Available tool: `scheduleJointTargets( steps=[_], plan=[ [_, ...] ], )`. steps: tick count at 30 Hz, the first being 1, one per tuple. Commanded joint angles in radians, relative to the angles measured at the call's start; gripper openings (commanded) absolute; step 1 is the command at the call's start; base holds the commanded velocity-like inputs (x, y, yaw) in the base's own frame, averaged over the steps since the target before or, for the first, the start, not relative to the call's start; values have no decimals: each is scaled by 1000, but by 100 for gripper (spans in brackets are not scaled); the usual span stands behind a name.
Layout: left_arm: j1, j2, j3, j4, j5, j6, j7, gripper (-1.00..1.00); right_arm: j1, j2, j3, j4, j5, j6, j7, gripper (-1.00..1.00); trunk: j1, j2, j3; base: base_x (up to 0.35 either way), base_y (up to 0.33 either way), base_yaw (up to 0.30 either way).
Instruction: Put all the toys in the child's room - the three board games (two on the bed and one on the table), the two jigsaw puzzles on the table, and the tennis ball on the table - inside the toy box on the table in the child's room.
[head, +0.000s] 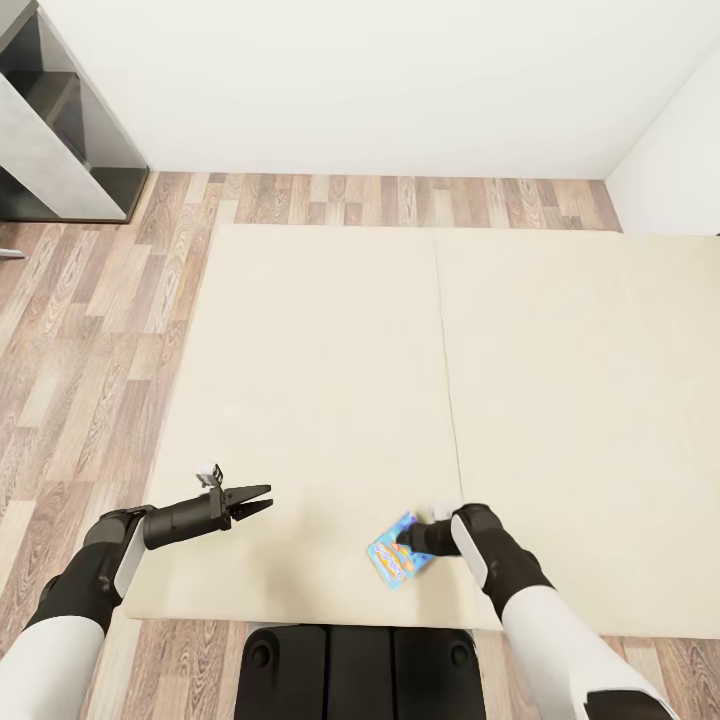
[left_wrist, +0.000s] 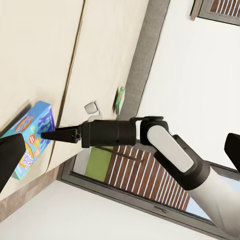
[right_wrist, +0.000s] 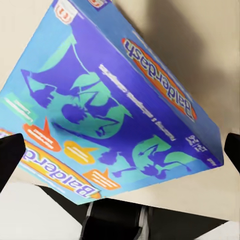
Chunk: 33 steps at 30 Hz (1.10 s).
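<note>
Blue board game near bed front edge; right gripper wide around it; left gripper wide open, mattress around bare.

The board game lies on the bed just ahead of my right pincer, near the bed's edge closest to me, on the pad left of the seam. My left pincer hangs over that same pad, well apart to the left. Far beyond it, off the bed's far left corner, a shelf unit stands on the floor
</note>
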Motion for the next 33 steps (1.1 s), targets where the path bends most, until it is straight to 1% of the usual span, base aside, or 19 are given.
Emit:
scheduleJointTargets(
  steps=[1, 8, 26, 33],
  plan=[
    [0, 0, 0, 0, 1, 11, -3, 100, 0, 0, 0, 11, -5, 4, -2, 100, 1, -2, -1, 0, 0, 0],
    [0, 0, 0, 0, 1, 10, -4, 100, -1, 0, 0, 41, -4, 4, -4, 100, 1, -2, -1, 0, 0, 0],
    [0, 0, -1, 0, 1, 10, -3, 100, -1, 3, 0, 45, -5, 3, -3, 100, 1, -2, -1, 0, 0, 0],
    [0, 0, -1, 0, 1, 10, -3, 100, -1, 9, 0, 45, -7, 2, 4, 100, 1, -2, -1, 0, 0, 0]
  ],
)
